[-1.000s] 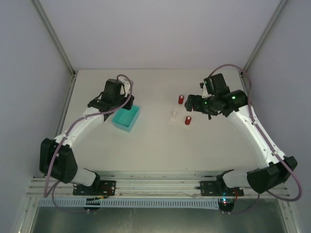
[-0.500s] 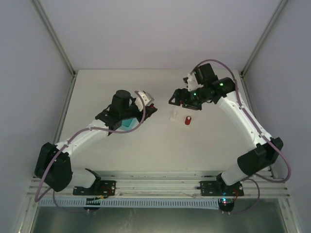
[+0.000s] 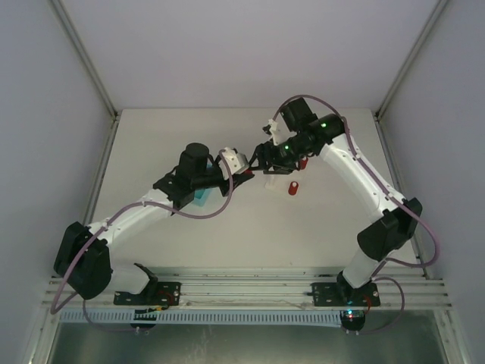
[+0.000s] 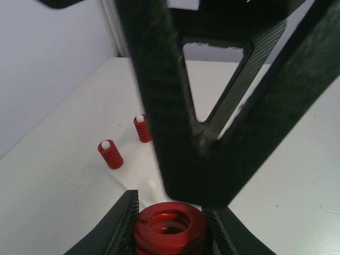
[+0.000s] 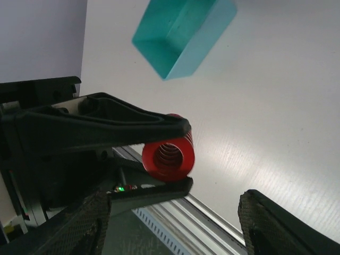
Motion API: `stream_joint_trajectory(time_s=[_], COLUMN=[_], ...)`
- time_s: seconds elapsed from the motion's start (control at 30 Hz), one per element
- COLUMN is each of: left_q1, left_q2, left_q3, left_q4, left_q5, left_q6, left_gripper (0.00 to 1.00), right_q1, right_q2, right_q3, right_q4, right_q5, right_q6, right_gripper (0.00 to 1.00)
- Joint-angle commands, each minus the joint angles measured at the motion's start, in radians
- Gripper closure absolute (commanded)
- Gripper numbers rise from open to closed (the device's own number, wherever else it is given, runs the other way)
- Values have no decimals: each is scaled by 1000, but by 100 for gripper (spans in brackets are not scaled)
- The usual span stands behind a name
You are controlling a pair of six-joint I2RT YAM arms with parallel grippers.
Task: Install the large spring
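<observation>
**Large spring lifted and held in the air; nothing installed yet.**
The left gripper point(image 3: 244, 174) is clenched on the large spring point(image 5: 168, 157) and holds it above the bench point(image 3: 250, 235). The spring's open end faces the right gripper point(image 3: 262, 160), whose fingers are spread wide and grasp nothing. This looks like a handover about to happen. The spring has yet to be passed or carried over and seated, probably at the small white fixture point(image 3: 270, 182) near a small red spring point(image 3: 293, 188).
</observation>
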Motion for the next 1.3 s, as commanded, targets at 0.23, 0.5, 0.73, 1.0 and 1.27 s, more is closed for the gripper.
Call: stream_joint_trajectory(time_s=[0.23, 0.5, 0.73, 1.0, 1.27], left_q1=[-43, -52, -52, -53, -53], left_q2=[-6, -21, -18, -14, -17], left_q3=[22, 4, 0, -13, -19], left_q4=[75, 117, 128, 147, 147], left_q5=[6, -11, -16, -39, -55], left_q6=[44, 40, 47, 53, 52], left_gripper=[100, 100, 100, 100, 100], right_q1=[44, 51, 61, 61, 61], right_q2=[33, 40, 74, 94, 97], right_q3=[12, -28, -4, 15, 15], right_q4=[-13, 24, 8, 28, 38], right_q5=[-28, -16, 3, -30, -18], right_q6=[0, 36, 46, 60, 67], right_gripper=[37, 41, 50, 70, 77])
